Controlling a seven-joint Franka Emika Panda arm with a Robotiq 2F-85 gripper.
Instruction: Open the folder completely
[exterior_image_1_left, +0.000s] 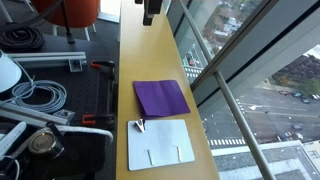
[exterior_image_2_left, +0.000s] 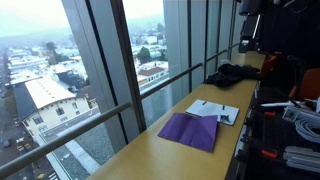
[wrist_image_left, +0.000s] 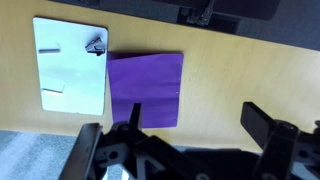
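- The folder lies flat and shut on the long wooden counter that runs beside the window glass; only its purple cover shows.
- In both exterior views it sits about midway across the counter's width, and it is turned slightly askew to the counter's edge.
- Just beside it, on the nearer side in an exterior view, lies a white flat board with two small notches. From the wrist view the two edges look to be touching or very nearly so, though I cannot tell which.
- A small metal clip sits on the board's corner closest to the folder.
- The gripper hangs above the counter, well clear of the folder. Its jaws stand spread wide apart, with nothing between them.
- In the wrist view, one finger is at the lower left and the other at the lower right, with the folder's edge between them.
- At the far end of the counter in an exterior view lies a dark crumpled cloth.
- Grey cables lie coiled on the bench left of the counter.
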